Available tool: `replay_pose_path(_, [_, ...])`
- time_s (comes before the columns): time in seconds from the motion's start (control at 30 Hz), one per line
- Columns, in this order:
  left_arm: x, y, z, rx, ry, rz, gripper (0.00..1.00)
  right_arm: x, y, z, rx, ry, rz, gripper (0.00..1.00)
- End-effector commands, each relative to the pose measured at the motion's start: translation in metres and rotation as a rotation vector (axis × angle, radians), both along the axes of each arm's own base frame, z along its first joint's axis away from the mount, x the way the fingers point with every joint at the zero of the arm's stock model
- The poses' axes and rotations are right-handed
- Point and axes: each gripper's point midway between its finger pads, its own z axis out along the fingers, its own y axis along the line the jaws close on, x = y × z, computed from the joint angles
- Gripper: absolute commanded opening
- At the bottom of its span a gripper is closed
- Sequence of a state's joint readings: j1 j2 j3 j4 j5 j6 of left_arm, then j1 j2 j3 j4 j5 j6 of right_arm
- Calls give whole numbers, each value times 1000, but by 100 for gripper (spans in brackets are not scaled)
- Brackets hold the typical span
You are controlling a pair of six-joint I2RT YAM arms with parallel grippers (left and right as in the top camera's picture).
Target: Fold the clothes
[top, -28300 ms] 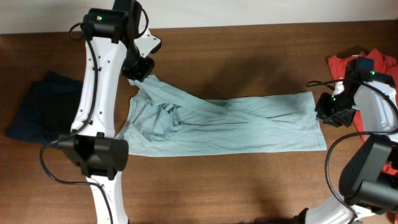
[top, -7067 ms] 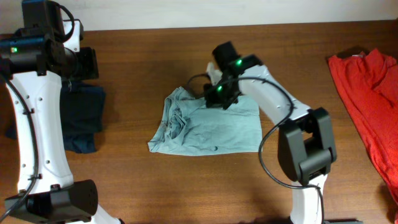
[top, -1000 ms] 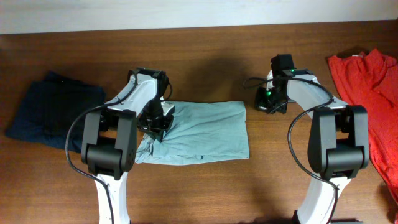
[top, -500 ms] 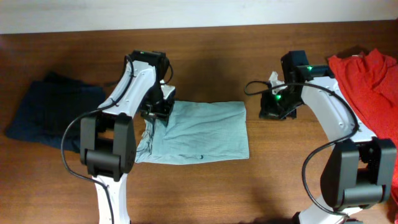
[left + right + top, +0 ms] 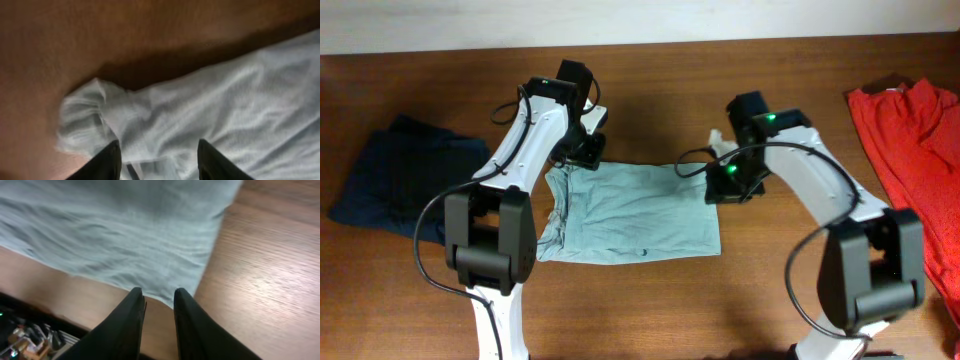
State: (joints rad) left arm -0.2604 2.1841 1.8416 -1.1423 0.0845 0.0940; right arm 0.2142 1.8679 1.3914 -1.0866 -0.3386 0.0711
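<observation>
The clothes point(image 5: 640, 212) lie as a folded pale blue-green rectangle in the middle of the wooden table, bunched and wrinkled along the left edge. My left gripper point(image 5: 582, 152) hovers over the far left corner. In the left wrist view its fingers point(image 5: 107, 162) stand well apart with the rumpled cloth point(image 5: 225, 100) lying loose beneath them. My right gripper point(image 5: 723, 186) is at the garment's right edge. In the right wrist view its fingertips point(image 5: 159, 297) show a narrow gap with bare wood in it, just off the cloth's corner point(image 5: 125, 230).
Dark navy clothes point(image 5: 405, 180) lie in a heap at the left end of the table. A bright red garment point(image 5: 910, 130) is spread at the right end. The table's far edge runs along the top by a pale wall.
My left gripper has opened, let go of the cloth and moved toward the far left corner. My right gripper swung out right, then came back left to the garment's right edge, opening slightly.
</observation>
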Motion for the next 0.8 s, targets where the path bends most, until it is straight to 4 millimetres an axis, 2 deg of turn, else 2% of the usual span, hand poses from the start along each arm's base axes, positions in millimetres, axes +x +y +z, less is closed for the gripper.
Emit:
replay_pose_path(0.0, [1, 2, -16, 16, 10, -67, 49, -24, 3, -35, -35, 114, 40, 25])
replay_pose_path(0.1, [-1, 4, -29, 29, 40, -69, 49, -34, 4, -47, -44, 149, 53, 30])
replay_pose_path(0.3, [-8, 6, -59, 46, 110, -76, 47, -39, 4, -63, -43, 139, 56, 37])
replay_pose_path(0.37, [-11, 7, -67, 51, 131, -77, 36, -43, 3, -68, -45, 143, 55, 35])
replay_pose_path(0.43, [-11, 8, -71, 58, 139, -76, 27, -45, -3, -74, -79, 148, 25, 26])
replay_pose_path(0.53, [-9, 15, -72, 96, 128, -73, 1, -44, -26, -83, -224, 142, -46, 13])
replay_pose_path(0.6, [-6, 22, -70, 119, 119, -67, 1, -44, -37, -86, -285, 137, -68, 4])
replay_pose_path(0.77, [10, 41, -58, 129, 90, 34, 0, -45, -48, -86, -335, 146, -106, 4])
